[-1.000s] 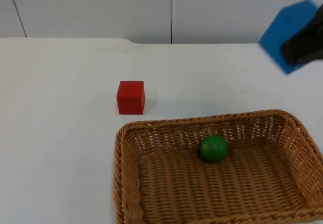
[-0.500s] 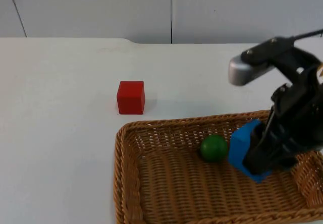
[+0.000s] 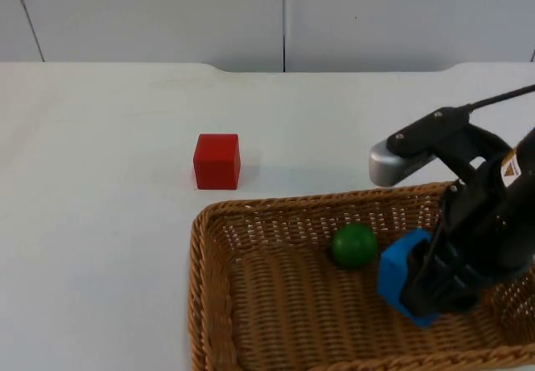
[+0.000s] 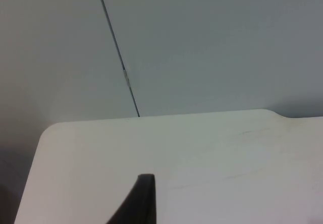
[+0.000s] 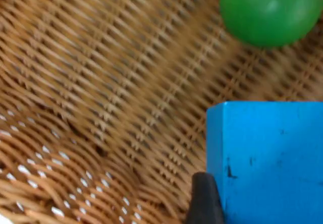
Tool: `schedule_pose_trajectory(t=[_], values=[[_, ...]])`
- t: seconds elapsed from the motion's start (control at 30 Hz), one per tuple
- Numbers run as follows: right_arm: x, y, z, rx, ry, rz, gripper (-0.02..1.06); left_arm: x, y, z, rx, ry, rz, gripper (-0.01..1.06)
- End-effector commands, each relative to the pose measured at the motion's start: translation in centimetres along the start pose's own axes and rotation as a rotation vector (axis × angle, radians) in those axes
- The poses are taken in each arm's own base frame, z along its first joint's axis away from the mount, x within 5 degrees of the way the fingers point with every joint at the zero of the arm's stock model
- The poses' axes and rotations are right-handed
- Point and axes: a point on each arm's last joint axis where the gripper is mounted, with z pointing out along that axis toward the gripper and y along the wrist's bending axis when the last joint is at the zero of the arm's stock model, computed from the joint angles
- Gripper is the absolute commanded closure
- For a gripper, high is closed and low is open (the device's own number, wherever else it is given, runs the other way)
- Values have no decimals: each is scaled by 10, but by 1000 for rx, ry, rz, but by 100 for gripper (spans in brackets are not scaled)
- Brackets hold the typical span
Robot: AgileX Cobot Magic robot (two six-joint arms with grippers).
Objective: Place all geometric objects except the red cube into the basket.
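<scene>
A blue block (image 3: 399, 276) hangs low inside the wicker basket (image 3: 219, 287), with my right gripper (image 3: 428, 292) shut on it. The right wrist view has the blue block (image 5: 267, 158) close over the woven basket floor (image 5: 101, 98), a black fingertip (image 5: 203, 201) against its side. A green ball (image 3: 354, 246) lies in the basket just left of the block, and the same green ball (image 5: 270, 9) sits beyond the block at the wrist. A red cube (image 3: 217, 161) stands on the table behind the basket's left end. One black fingertip (image 4: 136, 201) of my left gripper hangs over the bare table.
The white table (image 3: 100, 221) stretches left of the basket and ends at the grey partition wall (image 3: 284, 16). The left wrist view looks at the table's far corner (image 4: 48, 133) and the wall (image 4: 202, 47).
My right arm swung down from the upper right into the basket with the blue block, then sank a little lower beside the green ball. The red cube and the ball stayed put.
</scene>
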Motion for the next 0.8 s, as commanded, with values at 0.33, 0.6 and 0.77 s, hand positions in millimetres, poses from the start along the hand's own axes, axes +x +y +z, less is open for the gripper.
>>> schedule_pose_trajectory(t=[0.33,0.6,0.77], values=[[-13,2,-42,17,-177,3,1,-1,1,-1,-7,-6,6,0],[-26,-16,-157,74,-573,146,1,-2,1,-1,-6,-12,7,0],[-16,-84,-245,342,-735,269,1,-2,1,-1,-5,-15,7,0]])
